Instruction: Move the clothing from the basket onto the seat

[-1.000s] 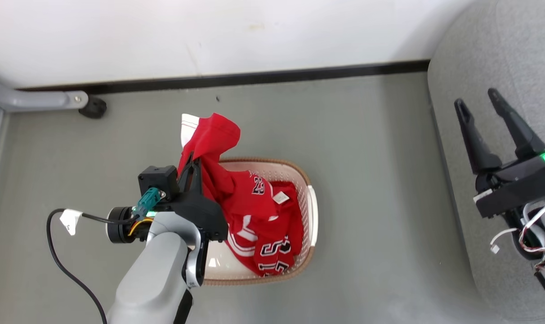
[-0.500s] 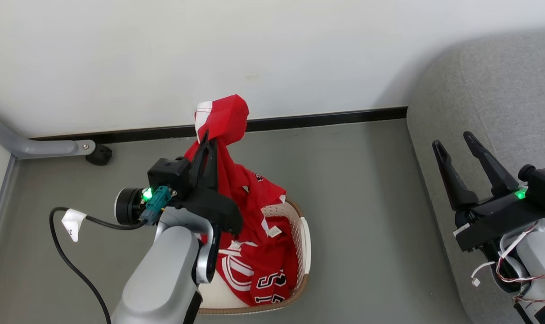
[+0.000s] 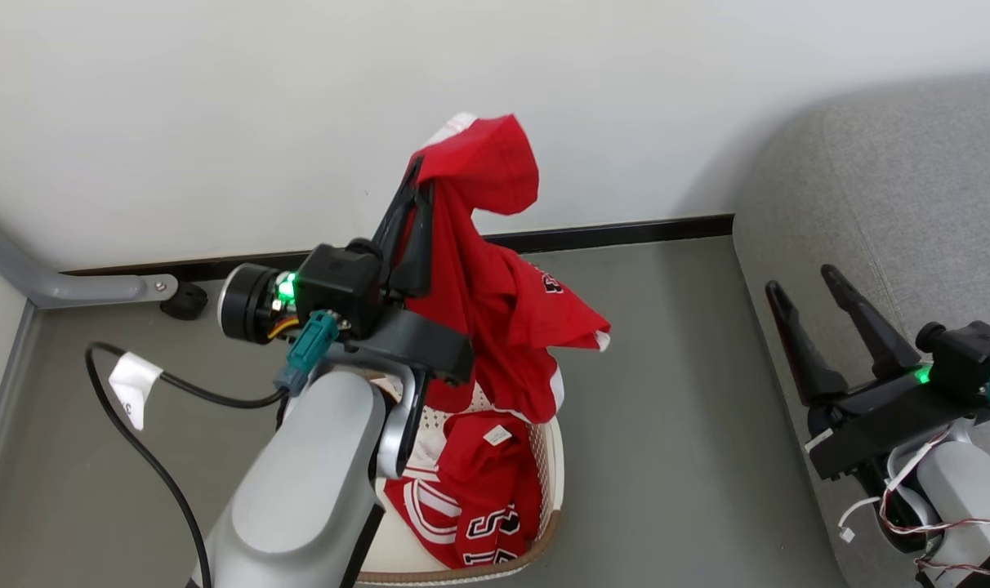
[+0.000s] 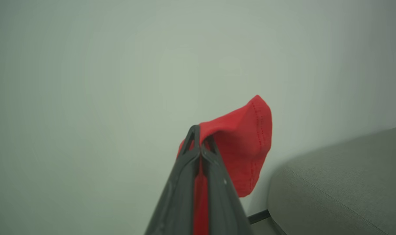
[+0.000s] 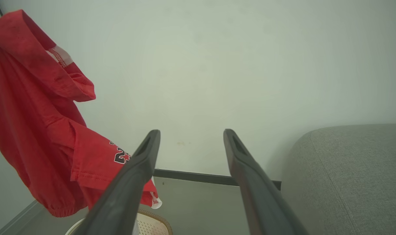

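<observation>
My left gripper (image 3: 417, 175) is shut on a red jersey (image 3: 503, 318) and holds it high above the basket (image 3: 554, 457); the cloth drapes over the fingertips and hangs down, free of the basket. In the left wrist view the gripper (image 4: 199, 135) pinches red jersey fabric (image 4: 247, 143). A second red jersey (image 3: 470, 498) with black-and-white letters and a white tag lies in the basket. My right gripper (image 3: 801, 282) stands open and empty over the grey seat (image 3: 911, 196). The right wrist view shows the right gripper (image 5: 191, 133), the hanging jersey (image 5: 41, 130), the basket rim (image 5: 152, 218) and the seat (image 5: 354, 169).
A white wall with a black skirting strip (image 3: 626, 233) runs behind the grey floor. A grey metal leg with a black foot (image 3: 180, 304) stands at the far left. A black cable (image 3: 152, 457) with a white tag hangs from my left arm.
My left gripper has lifted the jersey up and to the right, out of the basket. The head view has tilted upward, so basket and seat sit lower in it.
</observation>
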Tool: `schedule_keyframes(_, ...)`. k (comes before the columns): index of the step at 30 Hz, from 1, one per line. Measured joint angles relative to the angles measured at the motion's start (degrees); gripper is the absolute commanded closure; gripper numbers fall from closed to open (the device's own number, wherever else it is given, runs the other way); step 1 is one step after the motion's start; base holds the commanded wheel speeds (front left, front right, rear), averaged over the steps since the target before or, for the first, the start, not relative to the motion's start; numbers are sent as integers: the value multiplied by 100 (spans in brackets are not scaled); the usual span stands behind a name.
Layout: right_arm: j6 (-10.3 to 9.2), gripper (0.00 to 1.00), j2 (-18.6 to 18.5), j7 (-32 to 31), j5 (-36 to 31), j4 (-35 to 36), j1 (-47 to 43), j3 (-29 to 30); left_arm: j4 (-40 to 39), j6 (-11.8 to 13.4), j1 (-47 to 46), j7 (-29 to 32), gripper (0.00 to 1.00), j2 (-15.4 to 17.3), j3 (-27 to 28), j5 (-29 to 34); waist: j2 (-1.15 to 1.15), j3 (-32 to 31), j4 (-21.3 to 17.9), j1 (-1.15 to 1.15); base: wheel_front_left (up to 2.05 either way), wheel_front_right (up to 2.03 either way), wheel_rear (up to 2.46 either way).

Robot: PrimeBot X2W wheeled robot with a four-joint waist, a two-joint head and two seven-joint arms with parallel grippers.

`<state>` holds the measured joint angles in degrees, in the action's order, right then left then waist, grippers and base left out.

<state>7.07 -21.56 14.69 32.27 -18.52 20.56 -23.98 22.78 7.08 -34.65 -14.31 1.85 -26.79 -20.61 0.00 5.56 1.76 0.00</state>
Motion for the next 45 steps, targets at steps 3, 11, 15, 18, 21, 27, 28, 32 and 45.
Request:
schedule_keyframes(3,0,0,8,0,-23,21,3,-93,-100,0,-89,0,100,0,-13,43,0,-15,10,0,0,0,0)
schedule_keyframes(11,0,0,25,0,-70,399,395,-860,-353,2,-238,0,100,9,-285,60,0,-31,71,0,0,0,0)
schedule_keyframes(15,0,0,-63,0,-86,578,664,-1371,-508,2,-409,-1,100,5,-516,11,0,-2,154,0,0,0,0)
schedule_keyframes(18,0,0,-122,0,-85,668,876,-1710,-548,2,-507,-1,100,5,-628,-51,0,26,235,0,0,0,0)
schedule_keyframes(21,0,0,-141,0,-85,670,1074,-1979,-564,2,-600,-1,100,5,-724,-71,0,52,321,0,0,0,0)
schedule_keyframes(27,0,0,-121,0,-68,490,1447,-2295,-700,2,-768,-18,100,8,-864,-102,0,79,489,1,0,0,0)
schedule_keyframes(28,0,0,-107,0,-55,445,1475,-2316,-716,3,-788,-18,100,4,-894,-103,0,80,515,0,0,0,0)
schedule_keyframes(32,0,0,-13,0,-33,181,1660,-2415,-824,3,-848,-18,100,8,-1005,-149,0,79,640,0,0,0,0)
schedule_keyframes(45,0,25,405,0,18,-703,2373,-3123,-921,3,-848,-18,100,10,-1223,-312,0,94,806,1,0,0,0)
